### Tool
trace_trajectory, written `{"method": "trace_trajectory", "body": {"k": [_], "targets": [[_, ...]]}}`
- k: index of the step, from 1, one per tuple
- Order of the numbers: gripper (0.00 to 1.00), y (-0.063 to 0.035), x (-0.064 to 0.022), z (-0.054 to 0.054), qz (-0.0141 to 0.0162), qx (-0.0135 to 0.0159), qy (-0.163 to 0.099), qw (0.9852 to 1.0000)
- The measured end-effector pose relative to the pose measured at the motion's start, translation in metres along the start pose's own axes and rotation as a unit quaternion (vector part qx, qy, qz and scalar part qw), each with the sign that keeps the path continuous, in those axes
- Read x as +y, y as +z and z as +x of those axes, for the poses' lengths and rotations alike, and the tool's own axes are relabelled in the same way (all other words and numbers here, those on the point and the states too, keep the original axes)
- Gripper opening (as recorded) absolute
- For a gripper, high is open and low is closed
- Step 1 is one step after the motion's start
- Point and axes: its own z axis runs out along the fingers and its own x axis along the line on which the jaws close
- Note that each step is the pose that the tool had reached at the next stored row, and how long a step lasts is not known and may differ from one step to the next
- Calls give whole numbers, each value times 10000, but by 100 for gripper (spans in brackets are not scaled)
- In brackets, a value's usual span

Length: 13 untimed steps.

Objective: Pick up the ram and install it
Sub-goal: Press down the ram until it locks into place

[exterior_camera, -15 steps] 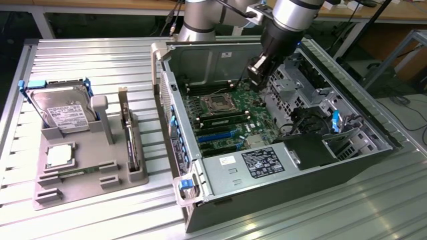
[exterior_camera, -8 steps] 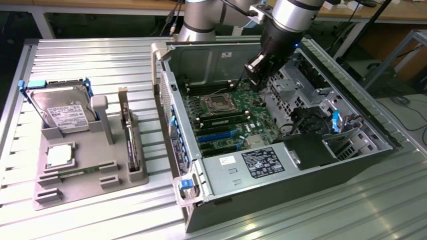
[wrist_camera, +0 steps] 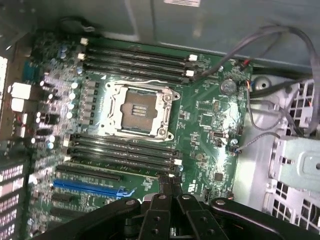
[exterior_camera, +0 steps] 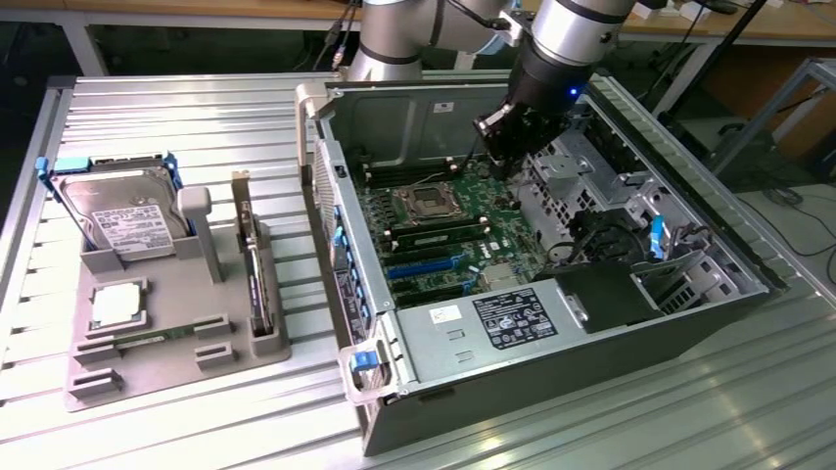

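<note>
Fingers (wrist_camera: pixel 170 186) closed together (empty) above the motherboard (wrist_camera: pixel 210 110)

I see big silver table (exterior_camera: pixel 183 117) with long ridges. Behind it, wooden desks (exterior_camera: pixel 196 8) on white metal legs (exterior_camera: pixel 81 44). Dark floor (exterior_camera: pixel 26 59) under them. Black cables (exterior_camera: pixel 784 186) lie by exterior view's right.

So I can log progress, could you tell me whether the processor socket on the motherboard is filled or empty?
Empty: the socket shows bare contacts inside its metal frame, no chip seated.
</note>
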Motion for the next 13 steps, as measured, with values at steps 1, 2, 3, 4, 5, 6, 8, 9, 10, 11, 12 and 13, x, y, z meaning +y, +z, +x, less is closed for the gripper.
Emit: {"method": "trace_trajectory", "body": {"k": [1, 2, 3, 4, 5, 6, 8, 9, 10, 11, 12, 13], "targets": [[10, 3, 0, 0, -3, -7, 130, 9999], [10, 5, 0, 0, -4, -12, 236, 9997], [10, 9, 0, 0, -8, -20, 391, 9992], [10, 10, -1, 0, -10, -27, 509, 9987], [10, 11, 0, 0, -11, -31, 596, 9982], [10, 12, 0, 0, -13, -35, 679, 9977], [10, 13, 0, 0, -15, -38, 733, 9973], [10, 13, 0, 0, -15, -38, 733, 9973], [10, 13, -1, 0, -15, -38, 733, 9973], [10, 13, -1, 0, -14, -38, 733, 9973], [10, 13, -1, 0, -14, -38, 733, 9973], [10, 13, -1, 0, -14, -38, 733, 9973]]}}
